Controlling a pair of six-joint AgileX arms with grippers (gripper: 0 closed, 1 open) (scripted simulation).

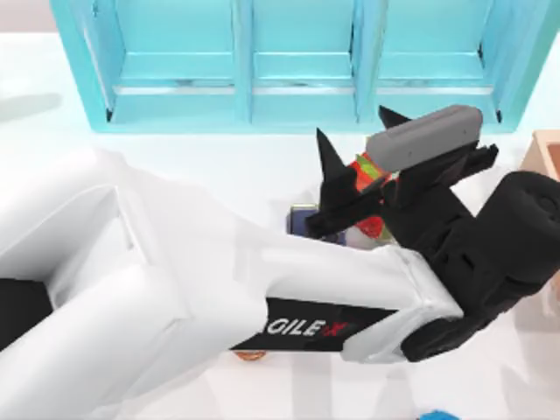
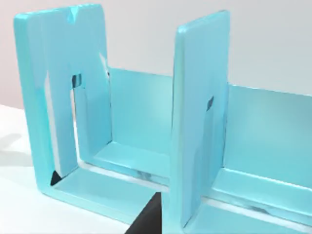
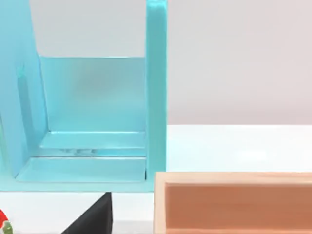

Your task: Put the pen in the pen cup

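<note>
My left arm reaches across the table from the left, and its gripper (image 1: 351,122) hangs over the middle, just in front of the shelf. Its two black pointed tips stand apart, so it is open, and I see nothing held between them. A corner of the pen cup (image 1: 303,217), periwinkle with a metallic rim, shows under the near finger. The arm covers the remainder of the cup. The pen is hidden. One black fingertip (image 2: 146,219) shows in the left wrist view. A black fingertip (image 3: 95,217) of my right gripper faces the shelf in the right wrist view.
A turquoise shelf (image 1: 297,105) with upright dividers spans the back. A red and green object (image 1: 371,175) sits below the left gripper, beside the cup. A light wooden box (image 1: 547,157) stands at the right edge. A bit of an orange object (image 1: 250,356) peeks from under the arm.
</note>
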